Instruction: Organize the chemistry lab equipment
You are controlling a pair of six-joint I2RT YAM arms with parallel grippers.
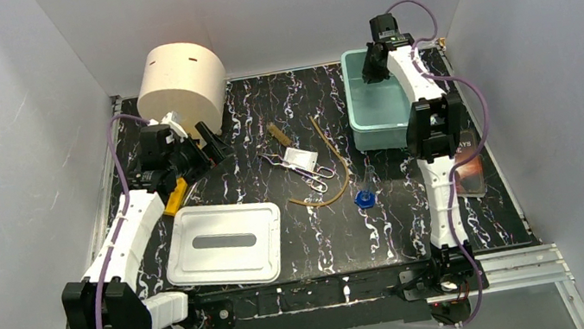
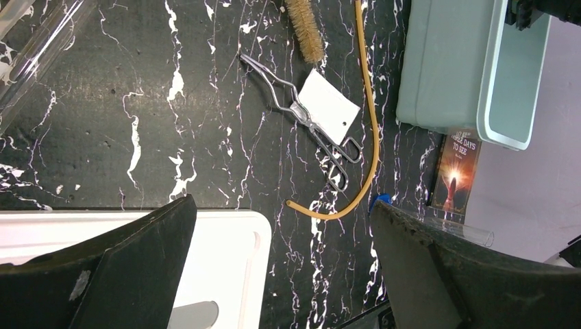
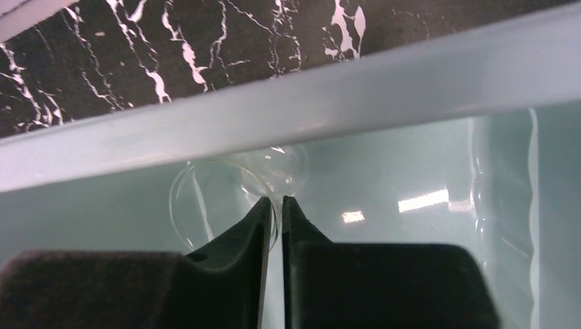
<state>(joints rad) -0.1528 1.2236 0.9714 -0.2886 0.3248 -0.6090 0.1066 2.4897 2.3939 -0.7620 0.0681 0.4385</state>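
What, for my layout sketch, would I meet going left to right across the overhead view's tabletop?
white lid → white packet → teal bin → dark book

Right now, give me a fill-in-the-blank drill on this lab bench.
The right pincer is shut on the rim of a clear ____ inside the teal bin.
The left pincer has its jaws ____.
The white packet touches the metal ____.
The base of the measuring cylinder is ____.
Missing: beaker, open, tongs, blue.
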